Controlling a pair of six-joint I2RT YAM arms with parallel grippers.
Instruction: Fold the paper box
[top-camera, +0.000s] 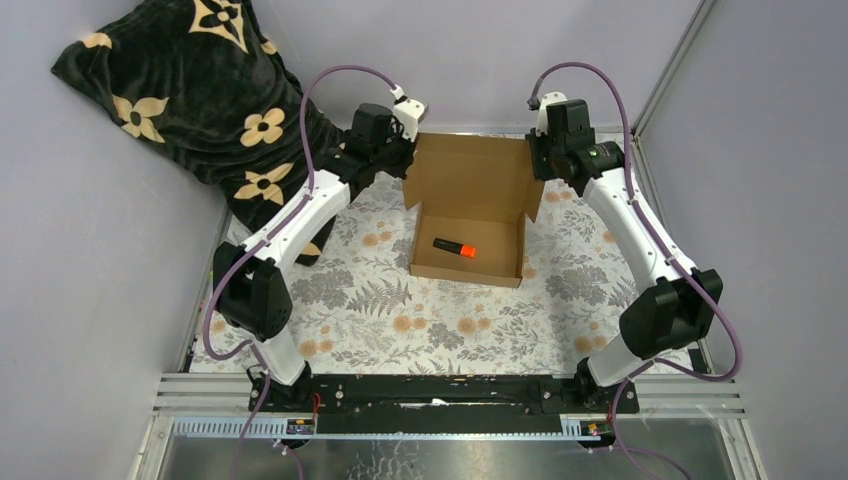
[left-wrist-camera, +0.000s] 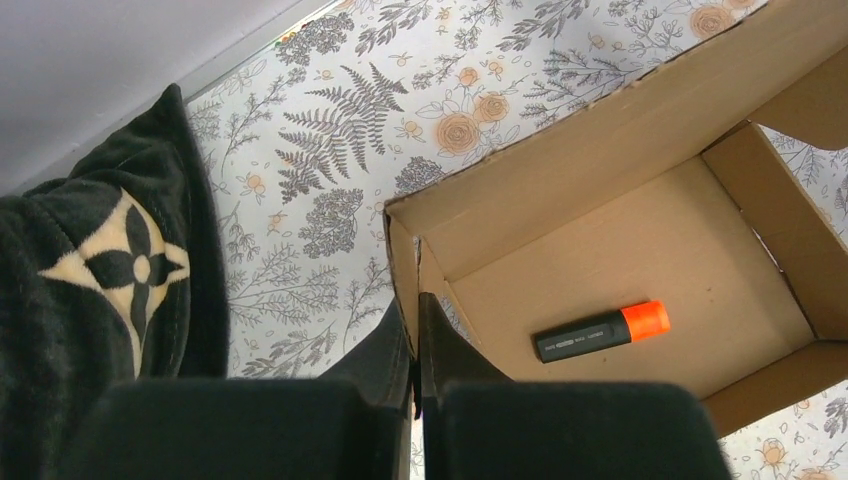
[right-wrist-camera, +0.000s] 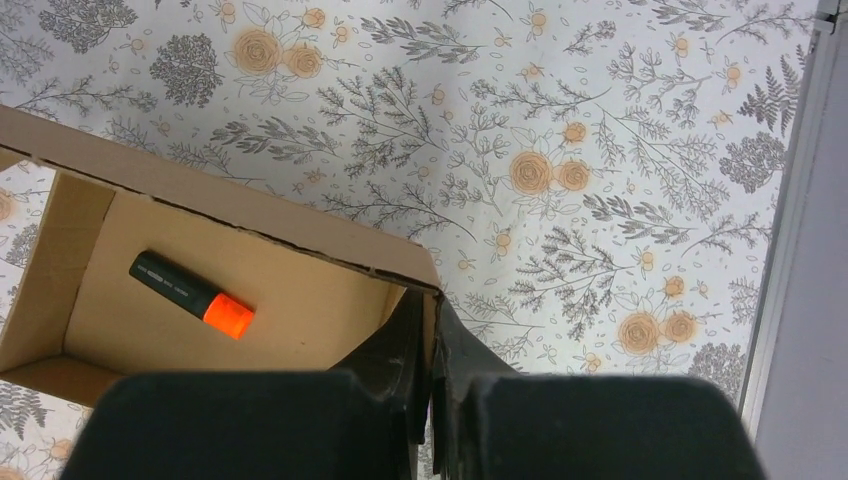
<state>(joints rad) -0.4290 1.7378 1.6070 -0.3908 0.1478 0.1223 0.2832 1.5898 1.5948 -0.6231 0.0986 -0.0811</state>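
Observation:
The paper box (top-camera: 470, 185) is brown corrugated cardboard and stands at the back middle of the floral cloth, its tray open and its lid raised behind. My left gripper (top-camera: 408, 150) is at the lid's left edge. In the left wrist view my left gripper (left-wrist-camera: 416, 325) is shut on a thin cardboard panel at the corner of the paper box (left-wrist-camera: 640, 230). My right gripper (top-camera: 541, 160) is at the lid's right edge. In the right wrist view my right gripper (right-wrist-camera: 430, 335) pinches the corner panel of the paper box (right-wrist-camera: 300, 225).
An orange-and-black marker (top-camera: 455, 247) (left-wrist-camera: 600, 332) (right-wrist-camera: 190, 295) lies on the box floor. A black cushion with beige flowers (top-camera: 200, 90) (left-wrist-camera: 90, 290) leans at the back left. Grey walls enclose the table, and a metal rail (right-wrist-camera: 800, 250) runs along its right edge.

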